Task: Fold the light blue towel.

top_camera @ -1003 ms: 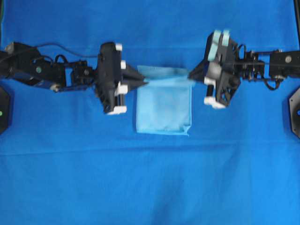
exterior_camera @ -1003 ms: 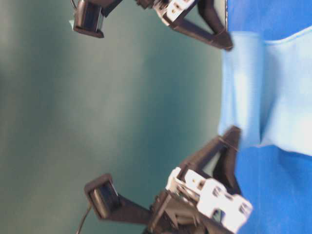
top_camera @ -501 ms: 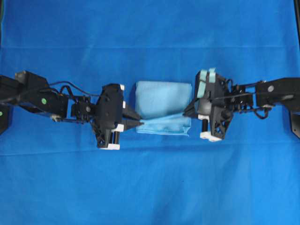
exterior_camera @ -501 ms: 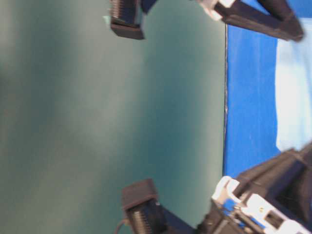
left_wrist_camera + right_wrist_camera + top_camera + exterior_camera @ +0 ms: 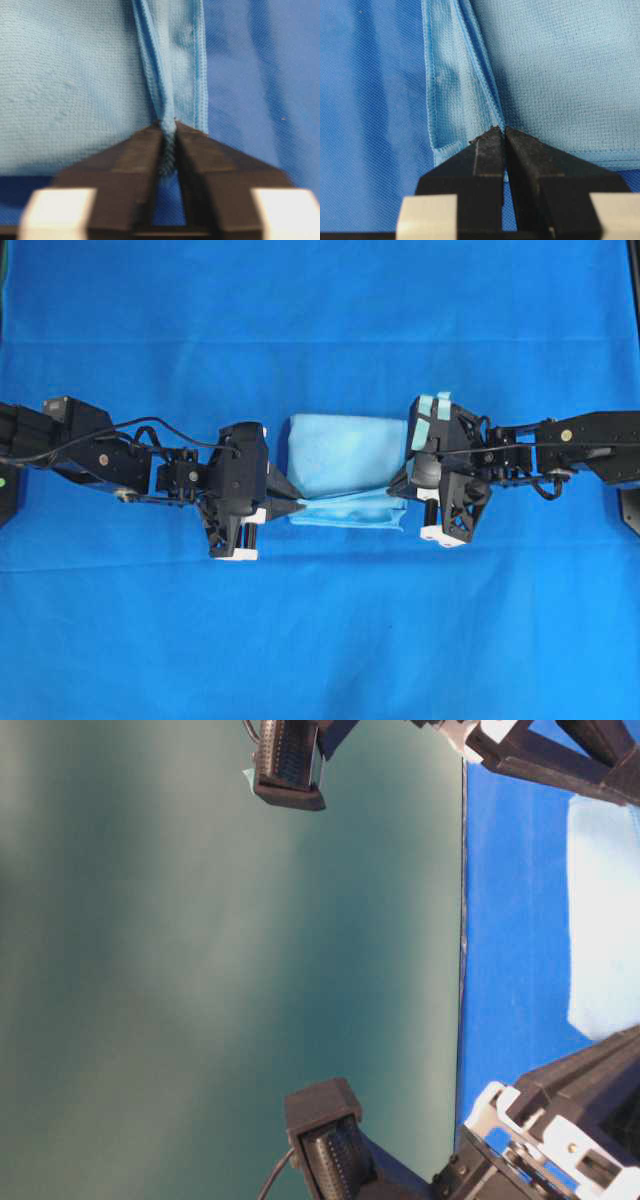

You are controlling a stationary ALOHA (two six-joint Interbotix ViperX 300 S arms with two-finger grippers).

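Observation:
The light blue towel (image 5: 345, 465) lies folded over on the table's middle, roughly square. My left gripper (image 5: 293, 505) is shut on the towel's near left corner; in the left wrist view (image 5: 168, 131) the hem is pinched between the jaws. My right gripper (image 5: 393, 490) is shut on the near right corner; in the right wrist view (image 5: 503, 131) the jaws close on the folded edge (image 5: 485, 95). Both held corners sit low over the towel's near edge. The table-level view shows a strip of the towel (image 5: 605, 920).
The royal-blue sheet (image 5: 320, 640) covers the whole table. Both arms (image 5: 90, 450) (image 5: 580, 445) reach in from the sides at mid height. A dark mount (image 5: 628, 508) sits at the right edge.
Both grippers carried the towel's far edge toward the near edge, folding it in half. In the last half second they lowered slightly and drew a little closer to the near edge.

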